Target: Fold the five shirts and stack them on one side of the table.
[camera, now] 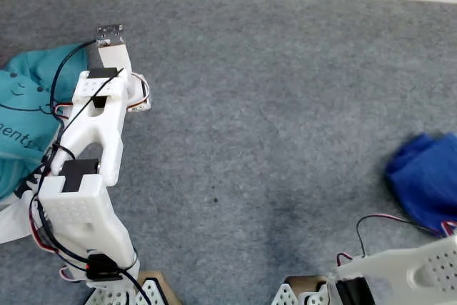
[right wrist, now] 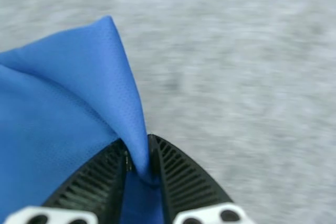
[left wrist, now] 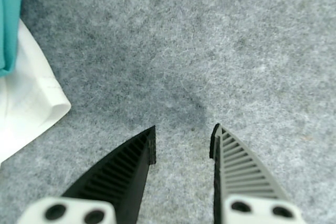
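A teal shirt (camera: 25, 116) with dark print lies at the table's left edge, on top of a white shirt (camera: 13, 223) whose hem (left wrist: 29, 106) shows in the left wrist view beside a teal strip (left wrist: 9, 19). My left gripper (left wrist: 182, 132) is open over bare grey felt, its tip (camera: 111, 32) reaching past the teal shirt toward the back. A blue shirt (camera: 428, 180) is bunched at the right edge. My right gripper (right wrist: 139, 153) is shut on a raised fold of the blue shirt (right wrist: 68, 103).
Grey felt (camera: 271, 105) covers the table. The left arm's white body (camera: 93, 148) stretches along the left side. The right arm's white link (camera: 414, 269) and its cables sit at the front right corner.
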Controlling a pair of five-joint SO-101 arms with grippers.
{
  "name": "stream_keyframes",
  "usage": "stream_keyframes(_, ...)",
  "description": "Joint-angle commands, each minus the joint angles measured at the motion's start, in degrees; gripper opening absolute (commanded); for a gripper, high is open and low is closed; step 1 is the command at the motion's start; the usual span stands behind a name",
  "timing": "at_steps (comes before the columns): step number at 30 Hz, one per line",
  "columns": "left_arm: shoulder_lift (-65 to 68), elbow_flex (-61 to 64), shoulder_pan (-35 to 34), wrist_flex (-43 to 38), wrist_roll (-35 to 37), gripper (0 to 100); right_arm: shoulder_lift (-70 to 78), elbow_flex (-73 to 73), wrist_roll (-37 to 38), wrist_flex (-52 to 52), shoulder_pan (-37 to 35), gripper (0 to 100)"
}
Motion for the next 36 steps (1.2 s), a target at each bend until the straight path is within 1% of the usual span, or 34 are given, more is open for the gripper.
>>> stream_keyframes(1, -0.4, -0.9, 0.7, -0.8, -0.6, 19, -4.6, -3.0, 2.5, -0.5, 5.0, 0.7)
stream_keyframes(8, -0.4, -0.8, 0.7, -0.8, -0.6, 19, -4.5, -3.0, 2.7, -0.5, 12.3, 0.7)
stream_keyframes(15, -0.4, -0.8, 0.7, -0.8, -0.6, 19, -4.2, 0.3, 2.7, -0.7, 12.4, 1.3)
stream_keyframes(17, -0.4, -0.8, 0.7, -0.8, -0.6, 19, -4.5, 0.2, 2.5, -0.7, 11.5, 2.5)
stream_keyframes(20, -0.4, -0.8, 0.7, -0.8, -0.6, 19, -5.4, -0.8, 1.6, -0.4, 9.3, 9.4)
stream_keyframes(24, -0.3, -0.8, 0.7, -0.8, -0.6, 19, -8.2, -1.9, -4.8, -0.4, 7.6, 14.3)
stream_keyframes(30, -0.3, -0.8, 0.7, -0.8, -0.6, 19, -15.3, -1.5, -7.8, -0.4, 2.6, 14.9)
stream_keyframes(33, -0.4, -0.8, 0.7, -0.8, -0.6, 19, -18.7, -1.9, -7.8, 2.6, -0.5, 14.9)
stream_keyframes(36, -0.5, -0.8, 0.7, -0.8, -0.6, 19, -21.1, -1.9, -7.8, 5.0, -5.4, 14.9)
